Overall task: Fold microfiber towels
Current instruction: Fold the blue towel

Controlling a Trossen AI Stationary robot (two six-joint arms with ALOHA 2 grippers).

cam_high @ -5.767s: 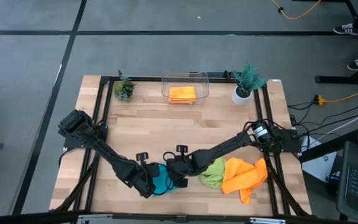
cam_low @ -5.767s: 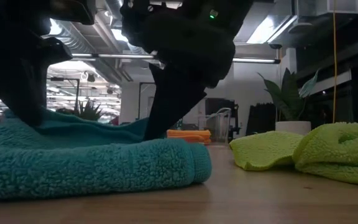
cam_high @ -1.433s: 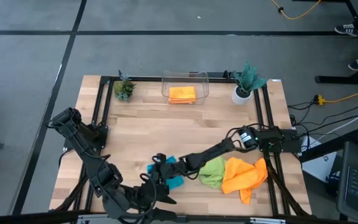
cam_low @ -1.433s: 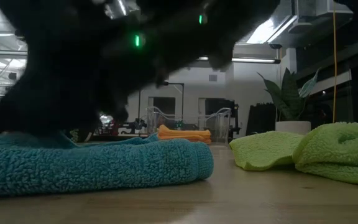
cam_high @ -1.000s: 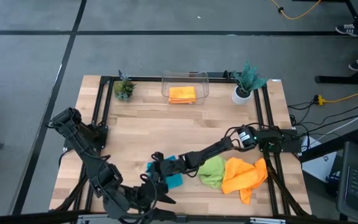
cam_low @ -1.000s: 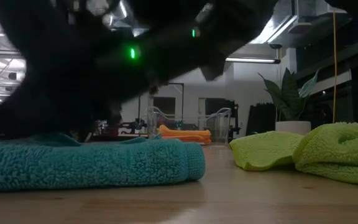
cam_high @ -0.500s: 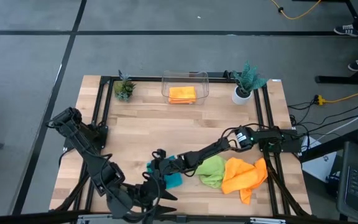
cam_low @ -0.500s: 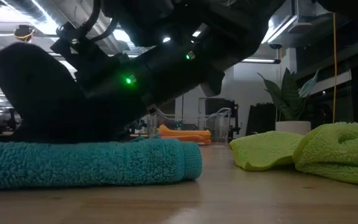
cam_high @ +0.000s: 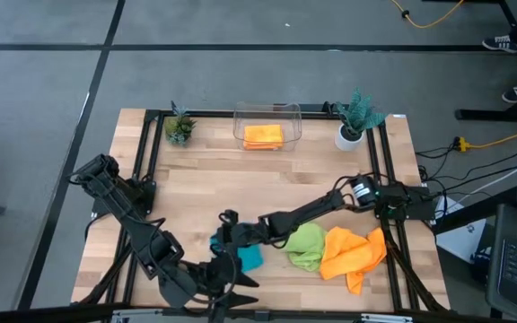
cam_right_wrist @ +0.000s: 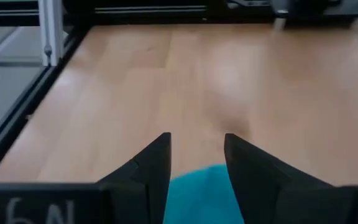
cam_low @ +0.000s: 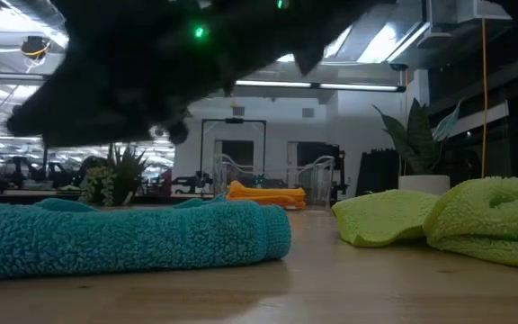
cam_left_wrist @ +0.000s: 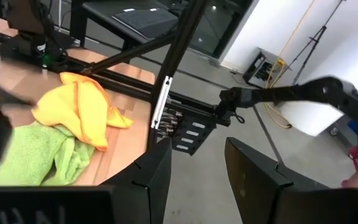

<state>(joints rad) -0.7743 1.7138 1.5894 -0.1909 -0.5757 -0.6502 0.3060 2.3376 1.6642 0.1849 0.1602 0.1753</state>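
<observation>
Currently the teal towel (cam_high: 246, 256) lies folded flat near the front edge of the table (cam_high: 205, 193), left of the lime green towel (cam_high: 305, 246) and the crumpled orange towel (cam_high: 353, 254). The low view shows its fold edge rounded and even, nothing pinned on top. A second orange towel (cam_high: 263, 135) sits folded in the clear bin (cam_high: 287, 117) at the far edge, between the two potted plants (cam_high: 179, 126).

Right gripper (cam_high: 225, 235) hovers just over the teal towel's left end. Its fingers stand parted in the wrist view, with nothing between them, only teal cloth below. Left gripper (cam_high: 225, 294) is at the table's near edge, pointing out past the rim toward the floor. Fingers parted, empty.

Step, as I read it: the teal fold looks finished and both arms are off the cloth. Roughly halfway: two towels folded, green and orange not yet started.

Next move likely needs:
- a pinch on the folded teal stack without opening the fold, then a carry to the bin on top of the orange one
- or a start on the green towel: separate it from the orange, which is touching it, then spread it flat

Risk: a one-edge grab on the teal may unroll the fold.
</observation>
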